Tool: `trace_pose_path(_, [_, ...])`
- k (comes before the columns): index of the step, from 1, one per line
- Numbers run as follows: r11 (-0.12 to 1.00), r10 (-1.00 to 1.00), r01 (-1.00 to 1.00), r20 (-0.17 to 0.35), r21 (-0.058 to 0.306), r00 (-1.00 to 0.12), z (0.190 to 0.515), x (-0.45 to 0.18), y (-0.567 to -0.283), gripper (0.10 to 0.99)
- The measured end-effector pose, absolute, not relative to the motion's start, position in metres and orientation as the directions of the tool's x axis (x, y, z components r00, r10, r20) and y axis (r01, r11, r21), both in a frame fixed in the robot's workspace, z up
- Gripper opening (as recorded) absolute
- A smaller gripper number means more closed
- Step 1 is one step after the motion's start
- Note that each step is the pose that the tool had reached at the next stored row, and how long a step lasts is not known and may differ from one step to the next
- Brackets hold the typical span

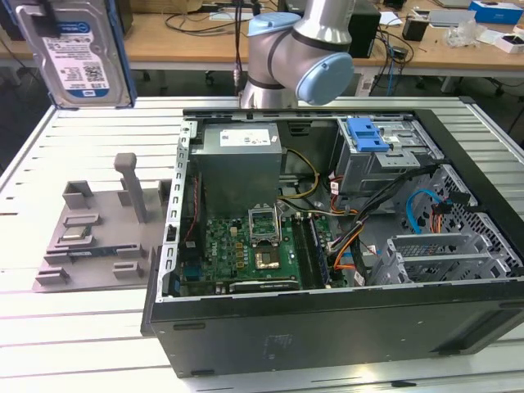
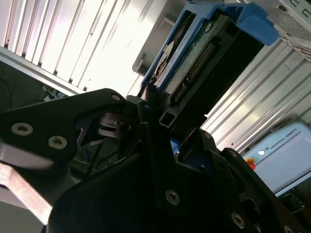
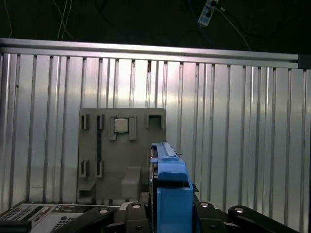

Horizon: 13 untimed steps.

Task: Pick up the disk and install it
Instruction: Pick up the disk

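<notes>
Disk (image 1: 78, 53), upper left of exterior view: rigid, weighty, shock-sensitive. Gripper (image 2: 163, 116) clamps one end firmly.

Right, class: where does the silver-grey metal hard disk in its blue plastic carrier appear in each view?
Exterior view: disk high at the exterior view's left.
Second wrist view: disk edge-on, connectors showing.
First wrist view: blue edge before the grey plastic tray.
Shared landmark: the ribbed aluminium table.

Open computer case (image 1: 344, 327) on the worktop (image 1: 49, 327), fixture plate (image 1: 98, 229) beside it at the exterior view's left, disk (image 1: 78, 53) up above that plate right now, arm (image 1: 299, 49) behind the case
</notes>
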State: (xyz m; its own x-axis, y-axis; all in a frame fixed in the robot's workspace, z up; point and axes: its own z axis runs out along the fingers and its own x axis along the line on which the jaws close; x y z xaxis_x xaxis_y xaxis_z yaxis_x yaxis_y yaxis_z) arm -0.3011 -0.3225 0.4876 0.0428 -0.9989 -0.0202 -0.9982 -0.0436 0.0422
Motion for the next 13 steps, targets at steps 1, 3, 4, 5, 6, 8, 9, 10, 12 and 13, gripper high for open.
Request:
trace_pose_path(1, [-0.043, -0.999, -0.998, -0.02, 0.042, 0.043, 0.487, -0.294, -0.322, 0.369])
trace_pose_path(3, [-0.043, -0.999, -0.998, -0.02, 0.043, 0.043, 0.487, -0.284, -0.322, 0.369])
trace_pose_path(4, [-0.044, -0.999, -0.998, -0.02, 0.044, 0.043, 0.487, -0.277, -0.322, 0.369])
trace_pose_path(5, [-0.044, -0.999, -0.998, -0.02, 0.044, 0.043, 0.487, -0.273, -0.322, 0.369])
trace_pose_path(6, [-0.043, -0.999, -0.998, -0.02, 0.044, 0.042, 0.487, -0.264, -0.322, 0.369])
trace_pose_path(8, [-0.044, -0.999, -0.998, -0.02, 0.045, 0.043, 0.487, -0.249, -0.322, 0.369])
trace_pose_path(9, [-0.043, -0.999, -0.998, -0.02, 0.045, 0.043, 0.487, -0.245, -0.322, 0.369])
trace_pose_path(10, [-0.043, -0.999, -0.998, -0.02, 0.045, 0.043, 0.487, -0.236, -0.322, 0.369])
trace_pose_path(12, [-0.043, -0.999, -0.998, -0.02, 0.047, 0.042, 0.487, -0.217, -0.322, 0.369])
trace_pose_path(13, [-0.043, -0.999, -0.998, -0.021, 0.048, 0.042, 0.487, -0.205, -0.322, 0.369])
